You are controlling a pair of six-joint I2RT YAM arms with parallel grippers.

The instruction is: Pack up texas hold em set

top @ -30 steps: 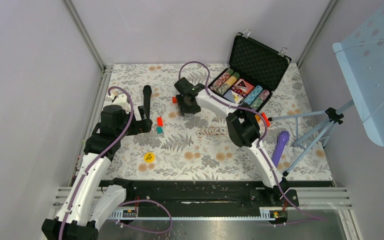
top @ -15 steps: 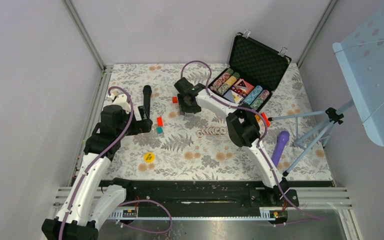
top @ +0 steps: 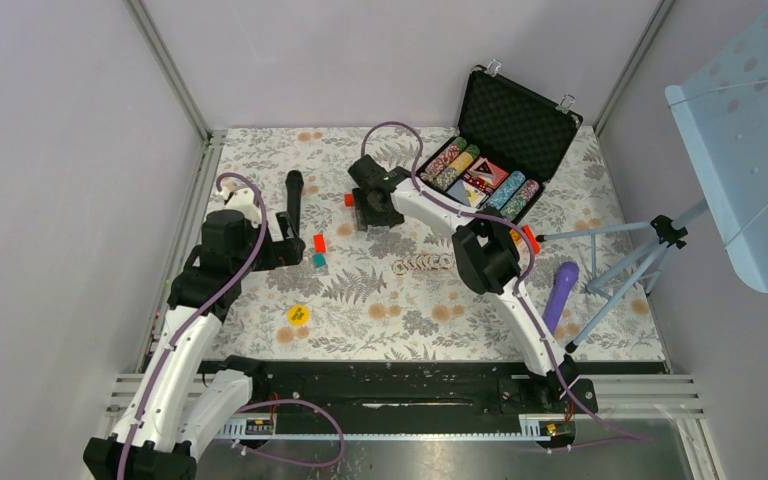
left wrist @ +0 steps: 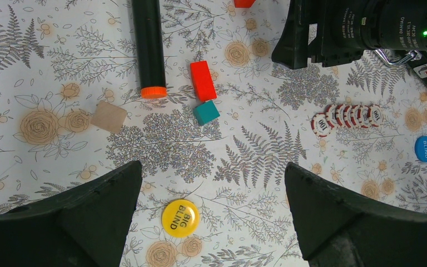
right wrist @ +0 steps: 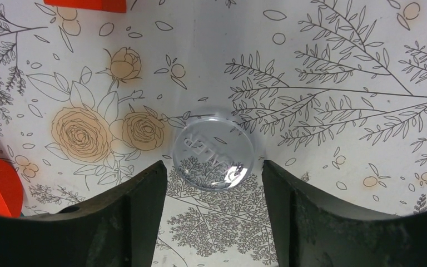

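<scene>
The right gripper (right wrist: pixel 214 186) is spread low over the cloth (right wrist: pixel 339 55), its fingers (right wrist: pixel 139 211) flanking a clear button (right wrist: pixel 213 154), apparently just short of touching it; the left gripper (left wrist: pixel 211 181) hangs spread wide above a yellow button (left wrist: pixel 180 218); a row of chips (left wrist: pixel 347 116) lies near a blue button (left wrist: pixel 426 148); the case (top: pixel 516 120) stands open, lid up, at the cloth's far right.

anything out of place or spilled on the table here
Set pieces lie loose outside the open case: a toppled row of chips, the yellow big blind button, the blue small blind button, and a clear button between the open right gripper.
</scene>
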